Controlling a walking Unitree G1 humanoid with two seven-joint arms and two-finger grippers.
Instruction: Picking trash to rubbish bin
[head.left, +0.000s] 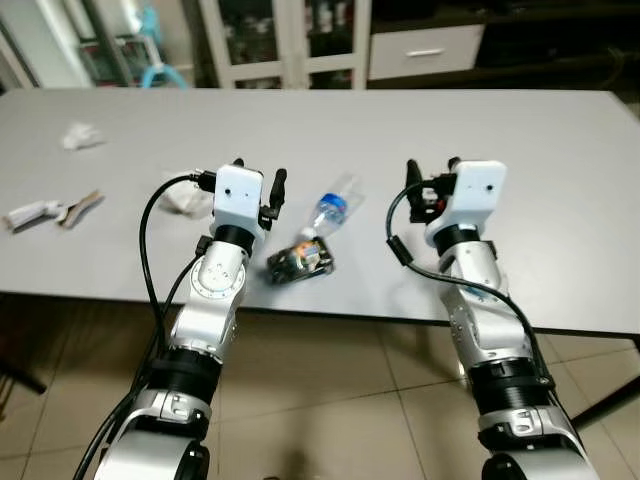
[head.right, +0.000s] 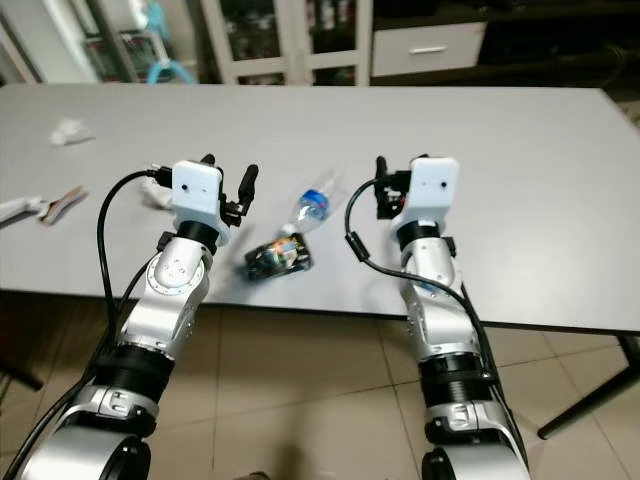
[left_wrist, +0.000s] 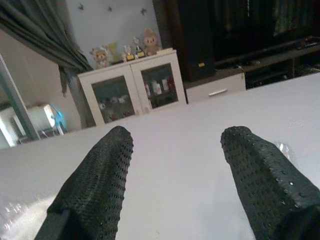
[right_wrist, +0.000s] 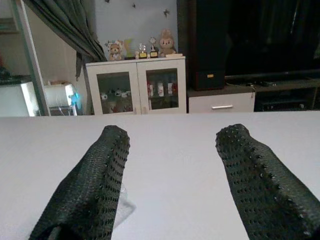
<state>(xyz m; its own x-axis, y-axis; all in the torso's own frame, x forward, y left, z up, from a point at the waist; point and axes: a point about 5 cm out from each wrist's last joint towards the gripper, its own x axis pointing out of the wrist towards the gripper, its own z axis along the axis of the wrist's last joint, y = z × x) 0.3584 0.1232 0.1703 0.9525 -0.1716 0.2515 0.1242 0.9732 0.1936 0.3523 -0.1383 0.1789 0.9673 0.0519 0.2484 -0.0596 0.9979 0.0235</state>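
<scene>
A clear plastic bottle (head.left: 332, 209) with a blue label lies on the grey table (head.left: 560, 180) near its front edge. A dark crumpled wrapper (head.left: 300, 260) lies just in front of the bottle. My left gripper (head.left: 258, 180) is raised over the table to the left of the bottle, open, its fingers (left_wrist: 95, 185) apart with nothing between. My right gripper (head.left: 430, 175) is to the right of the bottle, open and empty, fingers (right_wrist: 92, 185) spread. A clear crumpled plastic piece (head.left: 185, 200) lies beside the left wrist.
A white crumpled paper (head.left: 80, 136) lies far left on the table, and a wrapper with a brown strip (head.left: 52, 211) sits at the left edge. White glass-door cabinets (head.left: 285, 40) stand beyond the table. Tiled floor (head.left: 340, 400) lies below the front edge.
</scene>
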